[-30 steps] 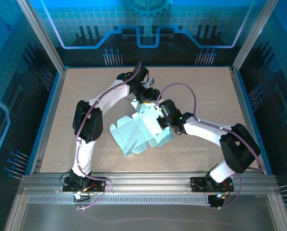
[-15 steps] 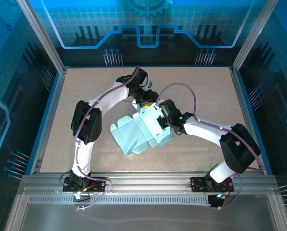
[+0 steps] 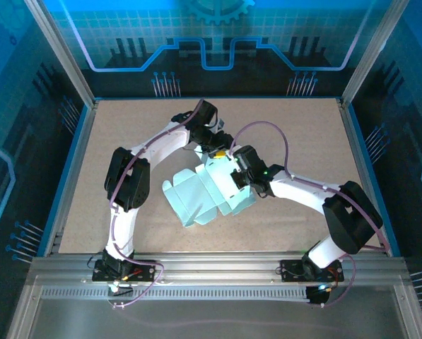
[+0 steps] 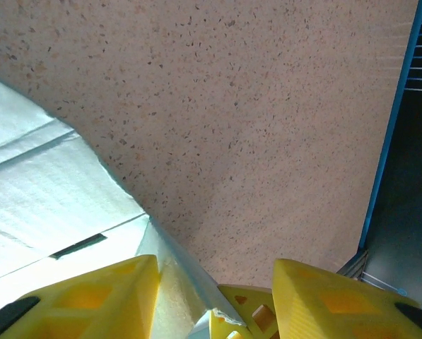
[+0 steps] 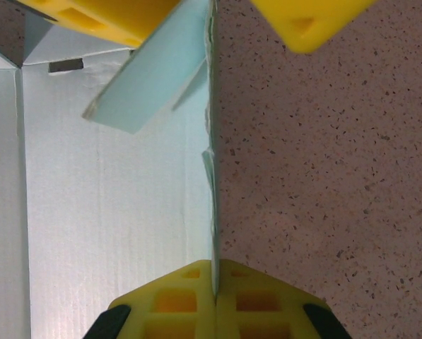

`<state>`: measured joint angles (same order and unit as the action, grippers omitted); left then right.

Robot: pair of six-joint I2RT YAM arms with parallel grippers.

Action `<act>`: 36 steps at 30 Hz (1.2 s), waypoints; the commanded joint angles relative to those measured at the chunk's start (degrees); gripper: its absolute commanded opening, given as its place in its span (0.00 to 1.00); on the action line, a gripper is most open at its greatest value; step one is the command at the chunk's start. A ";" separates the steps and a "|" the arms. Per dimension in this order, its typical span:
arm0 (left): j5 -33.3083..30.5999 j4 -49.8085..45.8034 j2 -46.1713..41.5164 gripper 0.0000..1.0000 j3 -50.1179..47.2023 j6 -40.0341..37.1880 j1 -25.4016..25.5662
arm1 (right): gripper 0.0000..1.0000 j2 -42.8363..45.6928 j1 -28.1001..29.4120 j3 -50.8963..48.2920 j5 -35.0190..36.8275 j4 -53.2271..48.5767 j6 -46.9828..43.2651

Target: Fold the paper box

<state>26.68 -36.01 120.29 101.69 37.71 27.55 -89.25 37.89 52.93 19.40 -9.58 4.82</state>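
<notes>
So, a speckled beige worktop [image 3: 112, 148] is seen from above, edged by a blue rim [image 3: 75, 169]. The paper box [image 3: 196, 201], pale mint card and only half folded, is parked about the middle of the worktop, a touch toward the near edge. Flat panels and small tabs are spread toward the left edge, and one wall is stood upright on the side toward the far right corner.

The left arm [image 3: 161, 138] is curled round from the near left corner to the far side of the box. The right arm [image 3: 302, 187] is brought in from the near right corner.

The left gripper [image 4: 211, 296] is held at the far end of that upright wall. Its jaws are spread, one yellow finger [image 4: 97, 296] on the box side and the other over bare worktop, and the card edge is caught between them without being squeezed.

The right gripper [image 5: 214, 300] is set at the same wall, just beside the left one. Its jaws are pressed together, and the thin top edge of the wall is pinched right in the seam.
</notes>
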 commanded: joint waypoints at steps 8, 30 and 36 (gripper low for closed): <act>4.74 1.49 -0.63 0.35 -0.60 4.68 0.82 | 0.00 -1.41 1.31 2.44 0.79 0.66 -1.50; 6.06 2.44 -1.62 0.31 -1.59 4.87 1.00 | 0.00 -2.41 1.50 2.62 2.19 0.09 -0.89; 5.94 2.64 -1.40 0.23 -2.20 4.65 1.02 | 0.00 -2.59 1.44 2.81 2.02 0.01 -0.64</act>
<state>27.92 -34.00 120.29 100.07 40.21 27.55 -90.87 38.24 54.00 22.35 -10.48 4.25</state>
